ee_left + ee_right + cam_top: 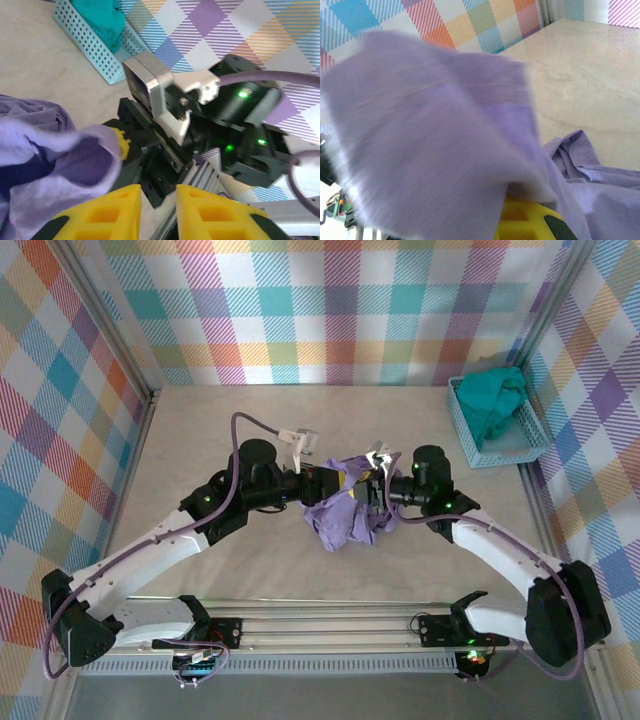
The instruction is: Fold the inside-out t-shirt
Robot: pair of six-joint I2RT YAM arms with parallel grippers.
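The inside-out t-shirt (340, 520) lay bunched mid-table. At its ten o'clock the left gripper (157, 205) stood slightly parted and empty. At two o'clock the right gripper (373, 484) was closed, pinching its cloth.

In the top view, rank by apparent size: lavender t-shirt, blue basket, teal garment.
1-2. Bunched lavender t-shirt and blue basket: they look about alike, so I leave them unranked.
3. Teal garment, lying inside the basket and clearly smaller than it.
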